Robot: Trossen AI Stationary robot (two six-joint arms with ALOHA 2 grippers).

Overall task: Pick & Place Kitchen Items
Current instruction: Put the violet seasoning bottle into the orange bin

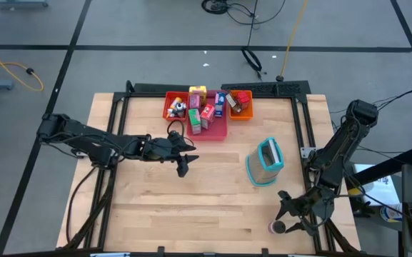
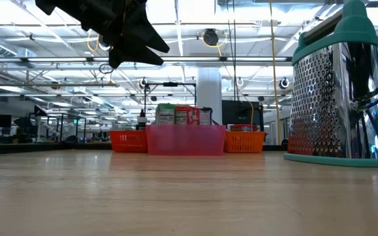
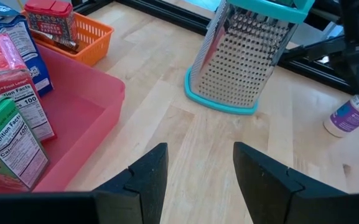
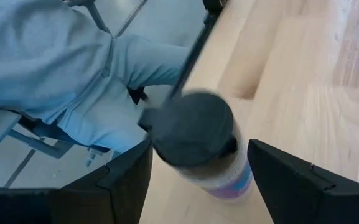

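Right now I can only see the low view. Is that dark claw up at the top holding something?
Observer: No. That is the left gripper. Its wrist view shows open fingers with nothing between them.
Operator: Where is the other claw?
Observer: The right gripper is low at the table's near right corner, outside your picture.
Operator: Is it grabbing anything?
Observer: Its open fingers stand on either side of a small dark-capped bottle. I cannot tell whether they touch it.
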